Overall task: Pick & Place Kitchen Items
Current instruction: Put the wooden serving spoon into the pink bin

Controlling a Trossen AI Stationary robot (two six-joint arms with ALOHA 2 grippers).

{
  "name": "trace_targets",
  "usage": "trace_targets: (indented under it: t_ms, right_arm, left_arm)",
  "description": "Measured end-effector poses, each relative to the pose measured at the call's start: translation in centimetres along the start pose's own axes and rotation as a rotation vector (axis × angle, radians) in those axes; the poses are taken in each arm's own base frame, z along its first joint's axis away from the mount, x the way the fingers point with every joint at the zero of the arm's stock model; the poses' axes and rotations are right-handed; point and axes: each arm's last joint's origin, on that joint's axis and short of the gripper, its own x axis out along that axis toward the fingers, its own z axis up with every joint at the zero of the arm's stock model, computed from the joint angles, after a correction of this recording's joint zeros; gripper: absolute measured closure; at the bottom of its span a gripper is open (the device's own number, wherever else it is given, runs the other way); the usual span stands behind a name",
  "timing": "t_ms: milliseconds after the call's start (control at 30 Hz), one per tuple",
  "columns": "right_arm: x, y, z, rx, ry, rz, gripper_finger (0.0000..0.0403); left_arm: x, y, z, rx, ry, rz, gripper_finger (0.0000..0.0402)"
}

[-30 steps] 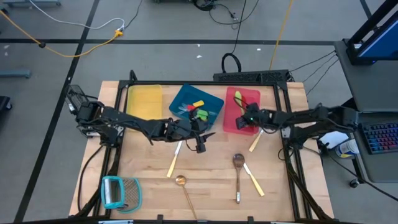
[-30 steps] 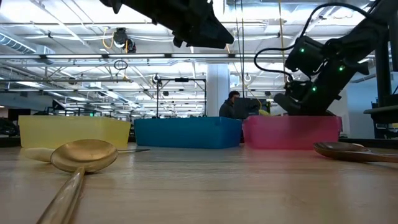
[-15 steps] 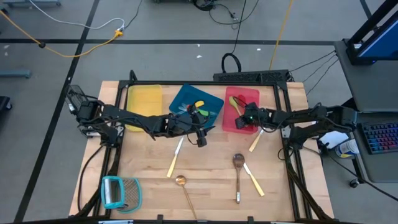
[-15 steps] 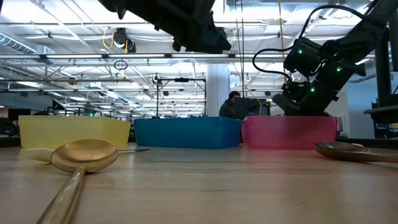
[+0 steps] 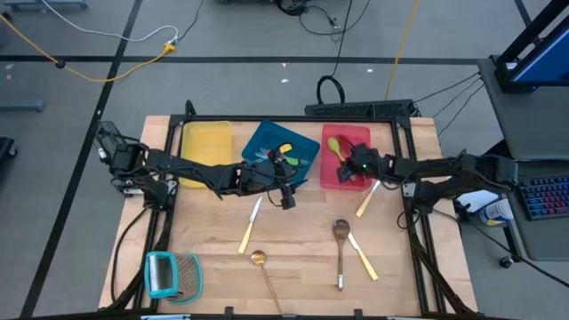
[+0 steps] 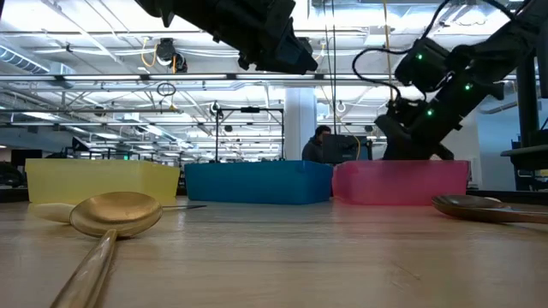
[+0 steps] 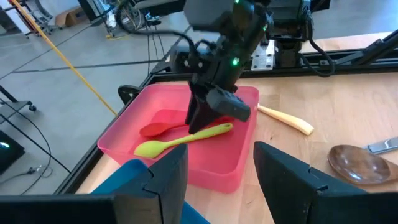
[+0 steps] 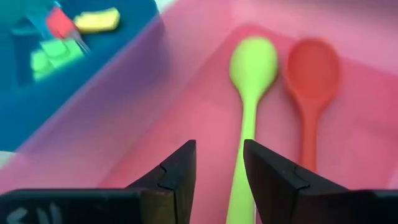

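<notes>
My right gripper (image 8: 219, 163) hangs open over the red tray (image 5: 331, 178), fingers slanting down. A green spoon (image 8: 249, 93) and a red spoon (image 8: 311, 93) lie side by side on the tray floor. The green spoon's handle runs down under the gap between the fingers, and I see no touch. My left gripper (image 7: 221, 180) hovers open and empty above the table, off the blue tray's (image 5: 267, 133) near right corner. On the bare wood lie two cream-handled knives (image 5: 251, 224) (image 5: 363, 256), a brass spoon (image 5: 264, 271), a wooden spoon (image 5: 340, 238) and a cream handle (image 5: 366, 201).
A yellow tray (image 5: 206, 142) stands at the far left, beside the blue tray that holds small green, yellow and red tools. The teal-framed grater (image 5: 172, 274) lies at the near left corner. Both arms reach in over the table's middle. A person sits in the room beyond.
My right gripper has rolled a little and drawn slightly up above the red tray. It has let go of the green spoon, which now lies on the tray floor beside the red one.
</notes>
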Motion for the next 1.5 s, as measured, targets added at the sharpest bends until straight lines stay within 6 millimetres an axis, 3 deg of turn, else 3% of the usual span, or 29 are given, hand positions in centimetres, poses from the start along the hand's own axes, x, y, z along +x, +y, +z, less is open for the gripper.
trace_targets:
  t_ms: [233,433,700,900,1100,1300,1500]
  right_arm:
    - [-2.3,1.1,0.8,-0.036,-0.096,0.102,0.0273]
    - [-4.6,3.2,0.3,-0.063,-0.133,0.26,0.0273]
    - [-7.7,7.6,-0.8,-0.235,-0.278,0.621,0.0286]
    - [-10.8,9.9,-1.8,-0.394,-0.419,0.857,0.0288]
    - [-12.6,10.7,-2.9,-0.386,-0.473,0.891,0.0289]
    - [-13.4,11.7,-3.9,-0.333,-0.515,0.872,0.0299]
    - [-14.5,15.1,-3.9,-0.384,-0.505,0.91,0.0316]
  left_arm:
    - [0.0,0.0,-0.1,0.005,0.011,-0.001,0.0215]
    - [0.0,0.0,-0.2,0.005,0.021,-0.001,0.0215]
    - [0.0,0.0,-0.3,0.007,0.032,-0.003,0.0215]
    - [-1.7,0.7,0.2,-0.017,0.087,-0.008,0.0215]
    - [-4.1,1.6,1.6,-0.024,0.092,-0.017,0.0215]
    - [-5.9,1.9,3.0,-0.011,0.023,-0.205,0.0215]
    - [-6.3,2.1,3.4,-0.002,-0.002,-0.234,0.0215]
